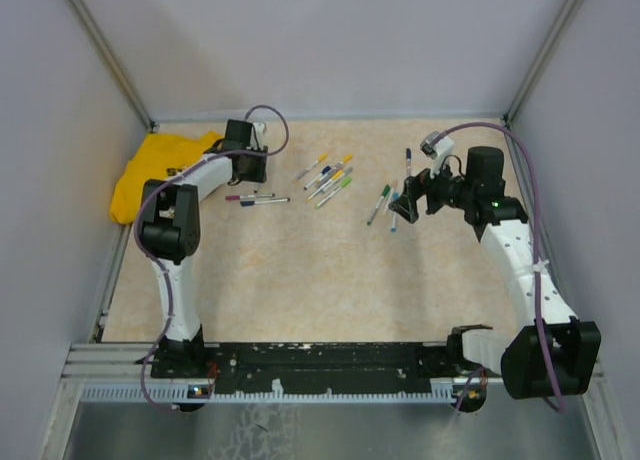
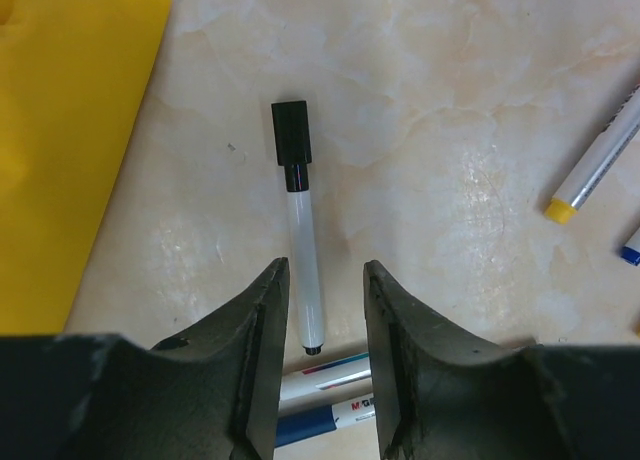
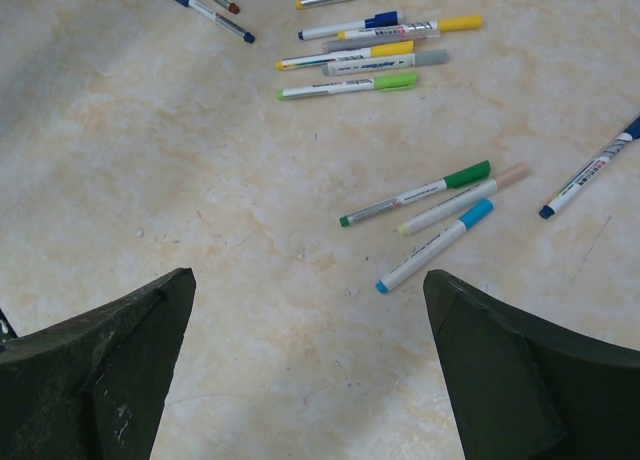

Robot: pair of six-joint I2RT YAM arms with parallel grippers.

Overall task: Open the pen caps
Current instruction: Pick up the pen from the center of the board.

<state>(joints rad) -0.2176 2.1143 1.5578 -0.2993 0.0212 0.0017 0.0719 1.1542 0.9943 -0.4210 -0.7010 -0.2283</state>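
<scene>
black cap [image 2: 291, 130] on a white barrel [image 2: 303, 260] lies near the far left corner of the desk [image 2: 450, 100], beside yellow cloth [image 2: 60, 130]. light, hard, slick plastic, i reckon; pinch the barrel. left pincer [image 2: 323, 275] straddles it, jaws half apart, grasping nothing; right pincer [image 3: 308, 280] gapes empty.

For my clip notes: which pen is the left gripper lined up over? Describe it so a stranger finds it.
Find the yellow cloth at the beige table's far left. Right of it, a white-barrelled pen lies between the left gripper's fingertips. Its stubby black cap sets it apart; nearby pens end in maroon, yellow or blue.
</scene>
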